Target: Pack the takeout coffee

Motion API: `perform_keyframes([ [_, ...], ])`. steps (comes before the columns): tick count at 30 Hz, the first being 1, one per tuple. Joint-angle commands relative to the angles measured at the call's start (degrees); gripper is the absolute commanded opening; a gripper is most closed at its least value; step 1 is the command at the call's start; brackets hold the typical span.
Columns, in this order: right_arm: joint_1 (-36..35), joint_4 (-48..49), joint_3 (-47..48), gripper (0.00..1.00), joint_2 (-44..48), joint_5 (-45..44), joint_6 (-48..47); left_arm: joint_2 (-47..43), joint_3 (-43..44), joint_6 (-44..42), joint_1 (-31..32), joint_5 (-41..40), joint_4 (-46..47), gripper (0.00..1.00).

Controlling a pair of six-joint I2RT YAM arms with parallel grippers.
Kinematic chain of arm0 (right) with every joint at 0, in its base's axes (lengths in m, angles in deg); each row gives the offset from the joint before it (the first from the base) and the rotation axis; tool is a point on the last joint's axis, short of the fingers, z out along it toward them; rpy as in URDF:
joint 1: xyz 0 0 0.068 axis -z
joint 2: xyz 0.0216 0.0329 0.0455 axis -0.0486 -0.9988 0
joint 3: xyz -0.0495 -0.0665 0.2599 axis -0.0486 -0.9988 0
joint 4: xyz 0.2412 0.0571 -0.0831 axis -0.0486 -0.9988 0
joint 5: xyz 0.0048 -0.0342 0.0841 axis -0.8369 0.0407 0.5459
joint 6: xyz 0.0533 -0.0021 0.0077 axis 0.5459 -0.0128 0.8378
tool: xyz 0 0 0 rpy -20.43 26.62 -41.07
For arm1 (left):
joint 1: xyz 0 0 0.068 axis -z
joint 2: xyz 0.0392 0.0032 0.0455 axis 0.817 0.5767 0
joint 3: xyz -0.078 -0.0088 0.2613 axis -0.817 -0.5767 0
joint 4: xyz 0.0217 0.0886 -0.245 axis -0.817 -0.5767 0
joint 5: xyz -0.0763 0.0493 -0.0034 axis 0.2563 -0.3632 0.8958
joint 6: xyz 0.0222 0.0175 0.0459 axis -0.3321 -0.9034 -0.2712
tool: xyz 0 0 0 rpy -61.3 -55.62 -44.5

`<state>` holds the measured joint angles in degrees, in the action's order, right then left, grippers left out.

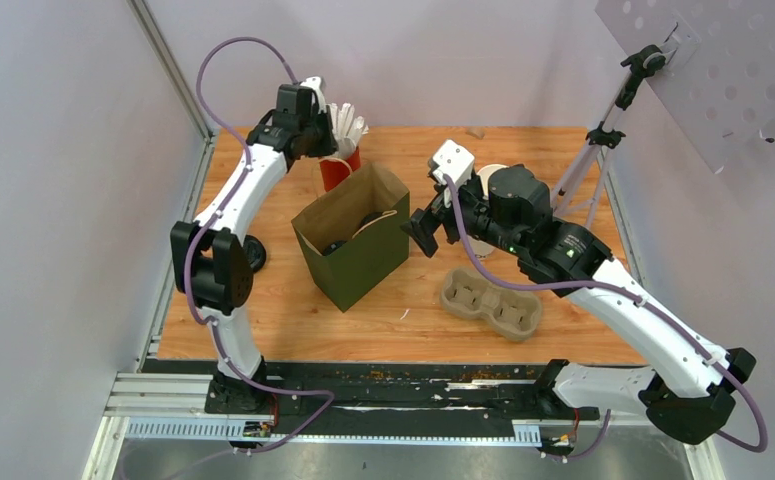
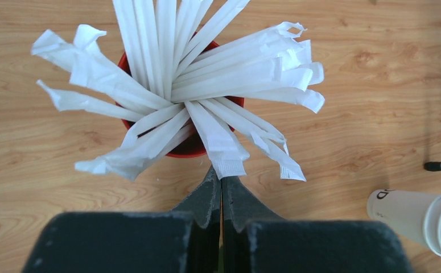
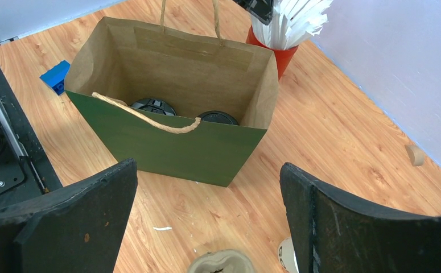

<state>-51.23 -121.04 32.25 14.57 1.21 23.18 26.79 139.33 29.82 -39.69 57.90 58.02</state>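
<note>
Wooden table with an open green paper bag at centre. Pulp cup carrier at the bag's 4 o'clock. Right gripper, at its 3 o'clock: jaws wide, empty. Left gripper: jaws pressed together at a wrapper tip over the red cup of straws, at 12 o'clock. Takeout coffee: black lid inside the bag, a second lid beside it.
</note>
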Motion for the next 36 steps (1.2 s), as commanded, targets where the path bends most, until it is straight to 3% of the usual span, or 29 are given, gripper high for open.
perform_keyframes([
  [1,0.19,1.24,2.24,0.96,-0.11,0.29,-0.54,-7.55,-2.31,2.54,-0.41,-1.77,3.52,0.00],
  [14,0.25,2.60,1.13,0.95,1.10,0.55,-0.29,-12.54,-3.14,4.82,-0.41,-2.06,0.11,0.00],
  [21,0.19,3.33,0.53,0.95,1.99,1.16,0.09,-8.89,-0.97,3.11,-0.50,-3.67,-1.65,0.03],
  [23,0.19,2.90,0.39,0.95,2.44,1.02,-0.10,-7.98,0.35,3.20,-0.50,-3.15,-3.18,0.00],
  [32,0.20,3.62,-0.95,0.95,3.73,0.81,0.43,-11.28,0.19,3.97,-0.50,-4.52,-5.37,0.00],
  [35,0.24,4.05,-1.03,0.95,3.52,1.26,0.57,-11.51,0.20,4.41,-0.50,-5.09,-5.07,0.17],
  [36,0.20,4.10,-1.01,0.95,3.41,1.44,0.61,-11.22,0.25,4.26,-0.57,-4.51,-5.04,0.09],
])
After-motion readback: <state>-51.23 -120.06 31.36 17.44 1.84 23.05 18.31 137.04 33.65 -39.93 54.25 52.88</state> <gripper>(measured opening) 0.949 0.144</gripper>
